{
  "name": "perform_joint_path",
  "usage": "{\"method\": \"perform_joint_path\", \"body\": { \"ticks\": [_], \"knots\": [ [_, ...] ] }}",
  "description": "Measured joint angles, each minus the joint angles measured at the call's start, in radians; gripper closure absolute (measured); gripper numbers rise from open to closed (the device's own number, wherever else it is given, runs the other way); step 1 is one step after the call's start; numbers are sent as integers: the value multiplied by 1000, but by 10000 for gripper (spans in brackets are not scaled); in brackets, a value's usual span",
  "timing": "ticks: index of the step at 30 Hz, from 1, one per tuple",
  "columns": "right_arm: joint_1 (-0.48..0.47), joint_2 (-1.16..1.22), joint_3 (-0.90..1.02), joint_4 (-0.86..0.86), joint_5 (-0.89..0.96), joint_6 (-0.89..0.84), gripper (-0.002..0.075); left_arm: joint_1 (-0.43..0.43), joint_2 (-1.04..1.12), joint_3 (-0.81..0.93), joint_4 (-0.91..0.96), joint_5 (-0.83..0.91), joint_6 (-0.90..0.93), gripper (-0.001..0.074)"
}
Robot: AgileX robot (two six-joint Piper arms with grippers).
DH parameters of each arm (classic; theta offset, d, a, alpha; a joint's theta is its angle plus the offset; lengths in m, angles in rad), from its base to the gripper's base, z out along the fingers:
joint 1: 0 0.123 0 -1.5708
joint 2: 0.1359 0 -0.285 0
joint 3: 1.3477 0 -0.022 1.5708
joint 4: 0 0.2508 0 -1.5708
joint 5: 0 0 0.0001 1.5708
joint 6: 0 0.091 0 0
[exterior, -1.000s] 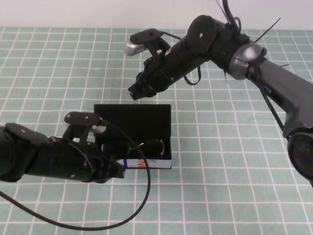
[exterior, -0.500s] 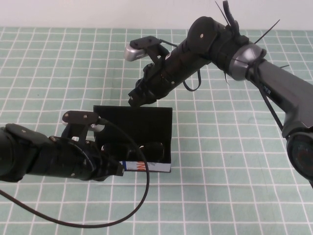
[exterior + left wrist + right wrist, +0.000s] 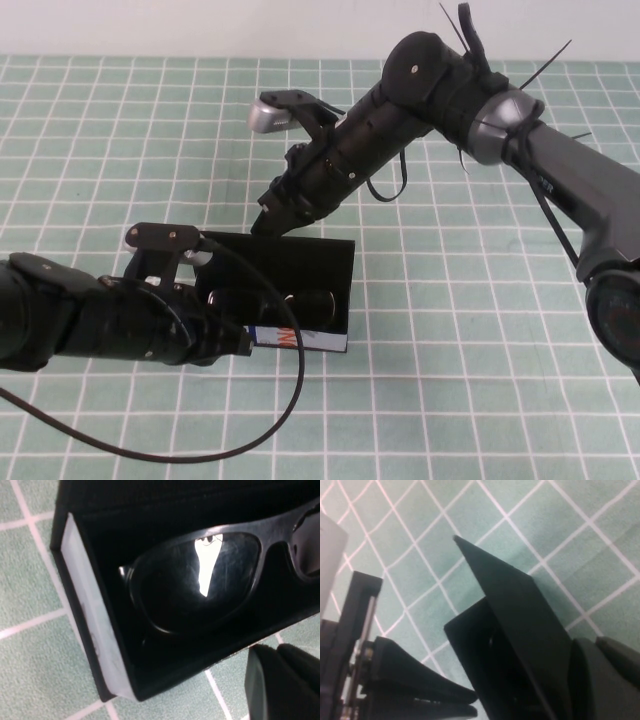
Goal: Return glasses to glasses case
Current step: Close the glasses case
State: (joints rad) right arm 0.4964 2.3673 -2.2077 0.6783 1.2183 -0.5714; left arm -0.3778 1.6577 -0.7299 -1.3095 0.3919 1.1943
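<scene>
The black glasses case (image 3: 340, 300) sits at the table's middle with its white printed front (image 3: 300, 342) facing me. The black glasses (image 3: 292, 304) lie inside it; one lens shows in the left wrist view (image 3: 200, 580). The lid (image 3: 300, 255) stands tilted forward over the case. My right gripper (image 3: 265, 224) is shut and rests against the lid's top far edge; the lid also shows in the right wrist view (image 3: 520, 605). My left gripper (image 3: 238, 345) is shut, low beside the case's front left corner (image 3: 85, 620).
A black cable (image 3: 290, 400) loops from the left arm across the table in front of the case. The green checked mat (image 3: 450, 380) lies bare to the right and at the front.
My right gripper has moved down and to the left onto the lid's top edge. The lid has tilted forward over the glasses. The left arm has barely moved.
</scene>
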Motion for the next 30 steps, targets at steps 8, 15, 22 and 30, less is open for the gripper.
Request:
{"method": "perform_joint_path", "body": {
  "ticks": [8,15,22,30],
  "knots": [
    [11,0,37,19,2,3,737,0,0,0,-2,-2,1,736],
    [35,0,145,25,-1,-9,737,0,0,2,-2,-2,1,736],
    [35,0,152,31,-2,-49,737,0,0,2,-2,-2,14,736],
    [35,-76,152,11,-2,-113,737,0,-64,-10,4,119,207,736]
  ]
}}
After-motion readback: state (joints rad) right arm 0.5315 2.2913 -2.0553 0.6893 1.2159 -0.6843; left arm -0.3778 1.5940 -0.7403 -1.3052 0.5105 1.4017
